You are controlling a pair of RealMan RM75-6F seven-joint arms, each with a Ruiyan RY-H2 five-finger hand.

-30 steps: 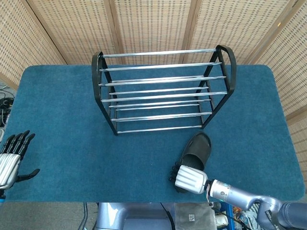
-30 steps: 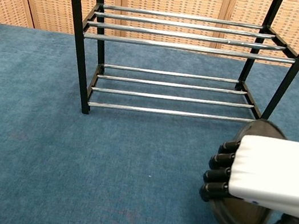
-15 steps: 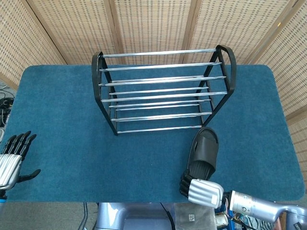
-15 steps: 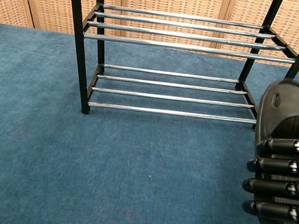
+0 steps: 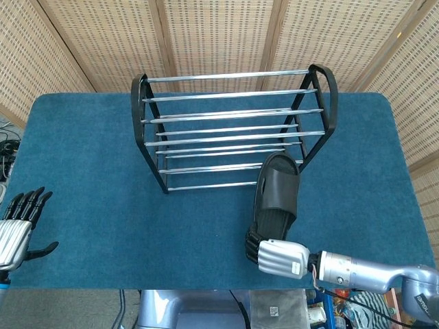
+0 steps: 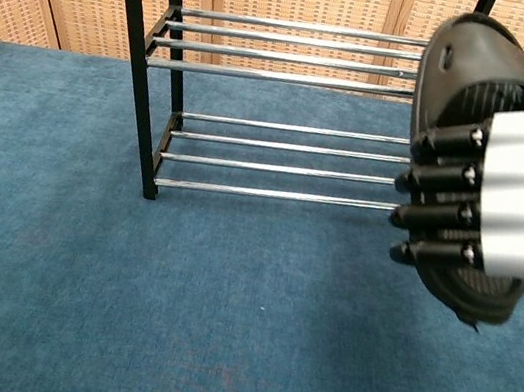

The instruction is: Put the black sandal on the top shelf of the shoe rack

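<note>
head view looks steeply down on the whole table (image 5: 82, 157); chest view faces level and close; both share the shoe rack (image 5: 233, 130).

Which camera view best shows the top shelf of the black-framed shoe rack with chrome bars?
The head view: the black-framed shoe rack with chrome bars shows whole from above, top bars included. The chest view cuts off the top shelf, showing only the two lower shelves.

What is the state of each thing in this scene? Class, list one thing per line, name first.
Black sandal: lifted off the table, held at its heel end, toe towards the rack.
Shoe rack: upright on the table, no shoes on the shelves in view.
Right hand: grips the sandal.
Left hand: holds nothing, fingers straight.
</note>
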